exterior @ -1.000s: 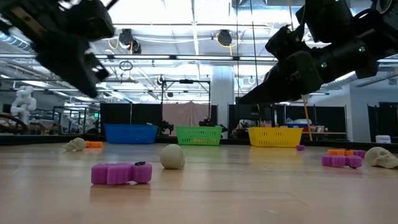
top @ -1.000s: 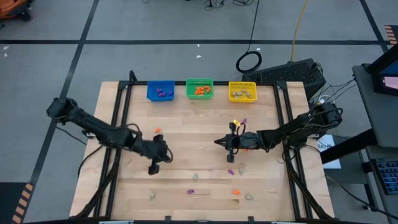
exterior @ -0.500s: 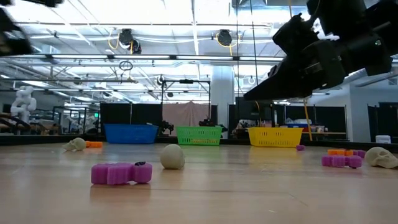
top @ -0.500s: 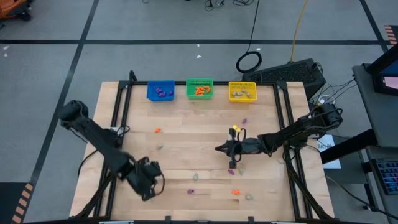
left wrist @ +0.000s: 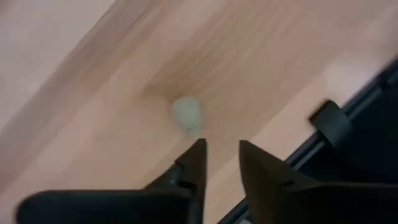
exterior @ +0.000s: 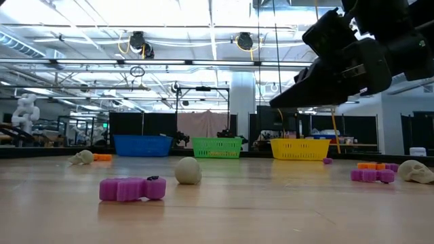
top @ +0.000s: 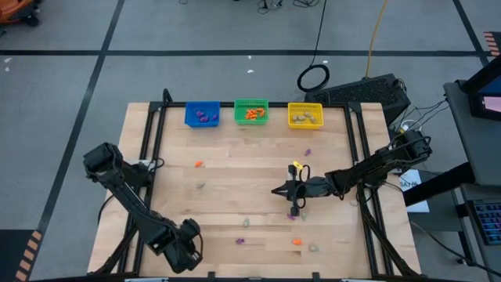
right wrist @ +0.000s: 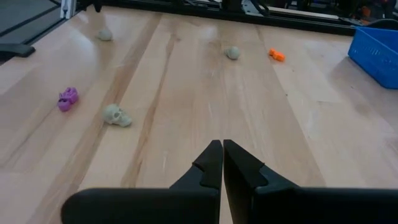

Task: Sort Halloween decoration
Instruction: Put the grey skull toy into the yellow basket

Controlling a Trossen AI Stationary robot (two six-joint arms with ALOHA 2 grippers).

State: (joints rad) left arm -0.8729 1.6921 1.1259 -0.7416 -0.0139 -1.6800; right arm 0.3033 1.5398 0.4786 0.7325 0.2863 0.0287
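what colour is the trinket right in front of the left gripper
Pale beige-grey trinket, clearest in the left wrist view.

The pale trinket (left wrist: 186,114) in the left wrist view is blurred, so its shape cannot be told. In the low view the right arm (exterior: 352,57) is cut off by the upper right edge. The bins' contents (top: 251,113) are too small to be identified.

Blue bin (top: 203,114), green bin (top: 251,111), yellow bin (top: 305,115), light wood-grain table (top: 235,196), purple, orange, pale beige-grey trinkets (exterior: 132,189).
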